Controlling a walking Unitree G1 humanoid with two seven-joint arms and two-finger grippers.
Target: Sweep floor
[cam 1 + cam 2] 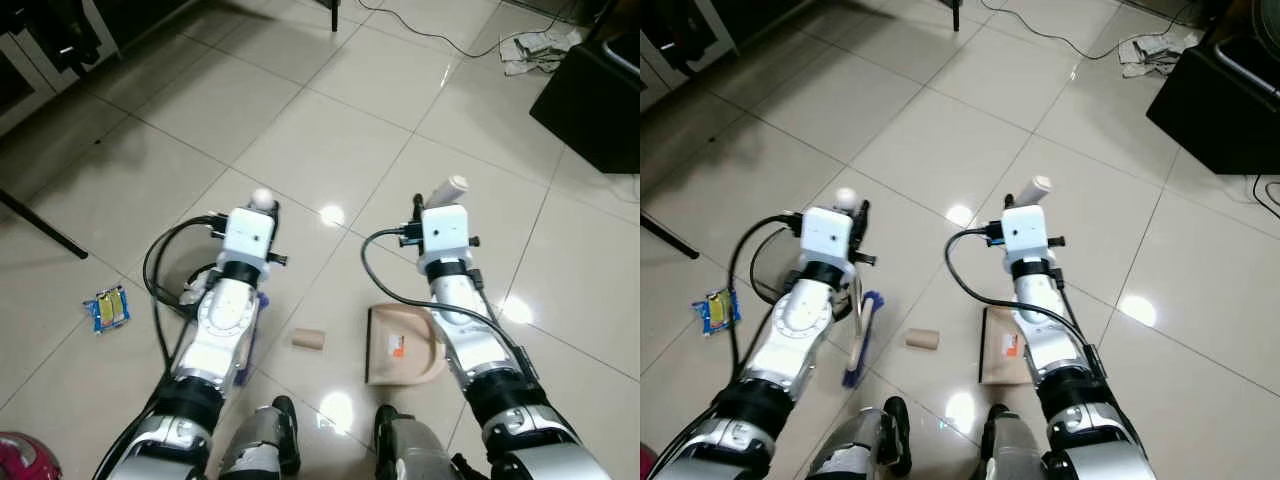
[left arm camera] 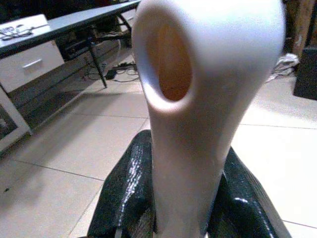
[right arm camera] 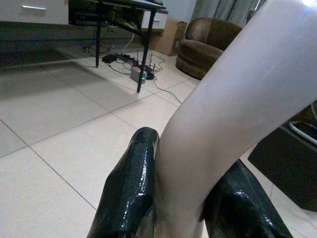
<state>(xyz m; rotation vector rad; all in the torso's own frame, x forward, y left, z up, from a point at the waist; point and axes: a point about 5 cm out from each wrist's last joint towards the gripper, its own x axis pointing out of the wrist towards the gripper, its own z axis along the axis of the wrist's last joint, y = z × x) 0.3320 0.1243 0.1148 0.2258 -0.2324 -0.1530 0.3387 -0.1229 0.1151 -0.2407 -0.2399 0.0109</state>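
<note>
My left gripper (image 1: 262, 209) is shut on the white handle (image 2: 198, 99) of a hand brush, and its black fingers (image 2: 124, 198) press on both sides. The brush's blue bristles (image 1: 860, 340) hang low by my left forearm. My right gripper (image 1: 432, 206) is shut on the pale handle (image 3: 223, 109) of a beige dustpan (image 1: 400, 345), whose pan rests on the tiles beneath my right forearm. A small cardboard roll (image 1: 309, 340) lies on the floor between brush and dustpan. A blue and yellow packet (image 1: 107, 308) lies further to my left.
A black box (image 1: 595, 95) stands at the far right, with crumpled paper (image 1: 535, 50) and a cable beside it. A dark rod (image 1: 40, 225) slants across the left edge. A red object (image 1: 25, 458) sits at the bottom left. Glossy tiles stretch ahead.
</note>
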